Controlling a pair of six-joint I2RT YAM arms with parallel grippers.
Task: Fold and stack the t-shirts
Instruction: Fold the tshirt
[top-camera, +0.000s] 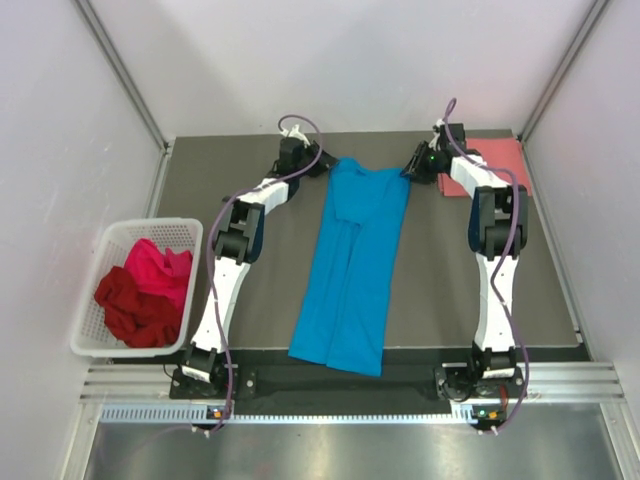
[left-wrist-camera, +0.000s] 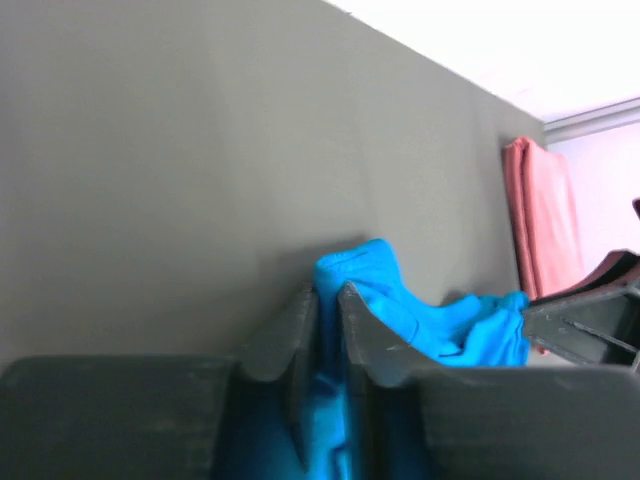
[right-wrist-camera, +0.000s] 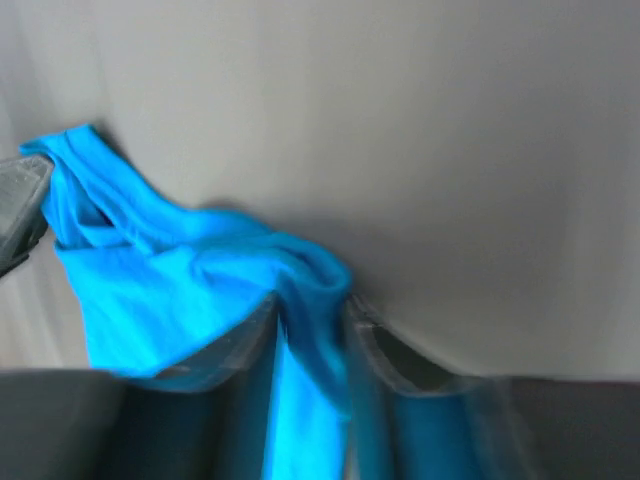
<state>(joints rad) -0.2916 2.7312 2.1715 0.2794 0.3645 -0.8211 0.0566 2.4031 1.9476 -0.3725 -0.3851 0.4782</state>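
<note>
Left arm base (top-camera: 200, 365) and right arm base (top-camera: 480, 375) at bench (top-camera: 265, 300) near edge. White lattice plastic basket (top-camera: 110, 240) at left edge: dark red t-shirt (top-camera: 135, 308) and magenta t-shirt (top-camera: 160, 268), crumpled. Left gripper (top-camera: 322, 163) clamped on far-left corner of bright blue t-shirt (top-camera: 350, 270), a long folded strip down bench middle, near hem at near edge. Right gripper (top-camera: 409, 170) clamped on its far-right corner. Salmon pink t-shirt (top-camera: 497, 165) folded flat, far-right corner.

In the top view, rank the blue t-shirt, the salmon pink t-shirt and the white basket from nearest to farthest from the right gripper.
1. The blue t-shirt: its far corner is pinched in the right gripper.
2. The salmon pink t-shirt: folded, just to that gripper's right.
3. The white basket: far off at the left edge.
</note>
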